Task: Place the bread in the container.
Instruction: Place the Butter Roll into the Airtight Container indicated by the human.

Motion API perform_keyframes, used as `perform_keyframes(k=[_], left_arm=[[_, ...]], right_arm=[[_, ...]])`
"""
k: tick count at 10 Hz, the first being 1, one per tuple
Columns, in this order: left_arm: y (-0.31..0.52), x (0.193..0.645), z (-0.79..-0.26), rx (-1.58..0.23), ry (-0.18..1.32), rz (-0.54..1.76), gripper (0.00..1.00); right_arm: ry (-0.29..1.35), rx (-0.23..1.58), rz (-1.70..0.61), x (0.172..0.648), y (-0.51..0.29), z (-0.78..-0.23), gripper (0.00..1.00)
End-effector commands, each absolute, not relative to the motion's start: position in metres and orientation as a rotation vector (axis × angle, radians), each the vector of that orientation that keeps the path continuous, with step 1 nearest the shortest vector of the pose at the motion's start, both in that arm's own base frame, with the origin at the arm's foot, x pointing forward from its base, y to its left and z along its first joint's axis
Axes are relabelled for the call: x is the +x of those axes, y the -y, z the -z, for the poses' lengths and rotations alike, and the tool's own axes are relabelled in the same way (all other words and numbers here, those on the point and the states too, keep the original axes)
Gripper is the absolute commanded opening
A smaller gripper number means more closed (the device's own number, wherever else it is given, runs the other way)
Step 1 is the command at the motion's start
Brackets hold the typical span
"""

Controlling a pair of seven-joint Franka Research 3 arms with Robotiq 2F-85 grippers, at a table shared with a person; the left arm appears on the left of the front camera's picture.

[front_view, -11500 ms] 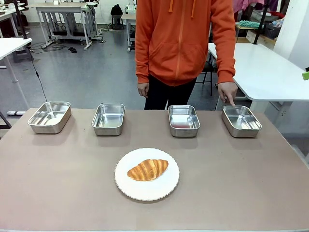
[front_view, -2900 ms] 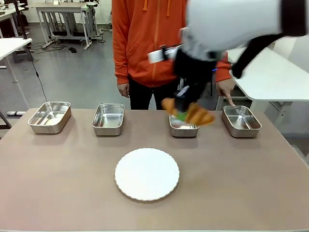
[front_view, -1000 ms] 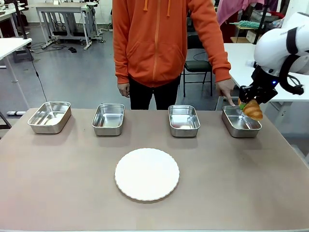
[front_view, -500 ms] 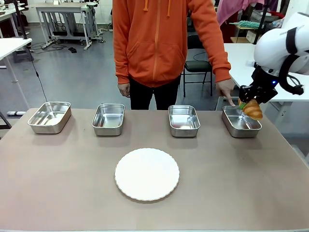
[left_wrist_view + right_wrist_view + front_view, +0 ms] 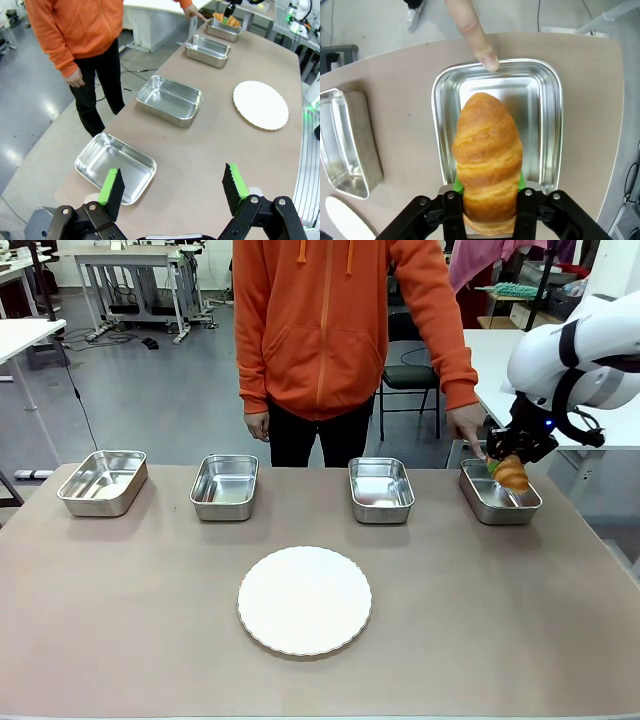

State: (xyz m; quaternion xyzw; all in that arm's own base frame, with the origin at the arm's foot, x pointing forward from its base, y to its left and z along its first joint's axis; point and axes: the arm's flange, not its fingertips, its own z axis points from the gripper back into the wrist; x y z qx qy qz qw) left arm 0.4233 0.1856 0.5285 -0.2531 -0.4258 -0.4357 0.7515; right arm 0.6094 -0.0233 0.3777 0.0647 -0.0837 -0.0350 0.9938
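Above far-R container [image 5: 547, 120], R gripper [image 5: 490, 197] clamps glossy golden ridged croissant [image 5: 487, 155].

Front cam: faces 12 o'clock across table [image 5: 120, 640]. Right wrist cam looks down, left along table, sharing rightmost container [image 5: 547, 130].

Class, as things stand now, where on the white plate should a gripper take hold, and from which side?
Grip the plate by its thin scalloped rim, at the near edge, coming in low from the robot's side. It lies flat and wide, so probably only the rim fits between fingers.
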Motion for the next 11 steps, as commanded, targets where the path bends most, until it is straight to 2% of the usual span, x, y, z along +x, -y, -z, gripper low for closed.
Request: perform_keyframes(k=[1,5,6,8,11], left_arm=[[-0.186,0.421,-0.530,-0.560,0.945,0.965,1.00],[-0.186,0.421,-0.530,-0.560,0.945,0.965,1.00],[-0.186,0.421,-0.530,-0.560,0.945,0.965,1.00],[-0.186,0.421,-0.530,-0.560,0.945,0.965,1.00],[-0.186,0.421,-0.530,-0.560,0.945,0.965,1.00]], right_arm=[[0.151,0.146,0.069,0.619,0.024,-0.375,0.41],[0.121,0.144,0.063,0.624,0.027,-0.354,0.41],[0.121,0.121,0.072,0.624,0.028,-0.353,0.96],[0.123,0.117,0.060,0.624,0.026,-0.354,1.00],[0.120,0.095,0.063,0.621,0.025,-0.356,1.00]])
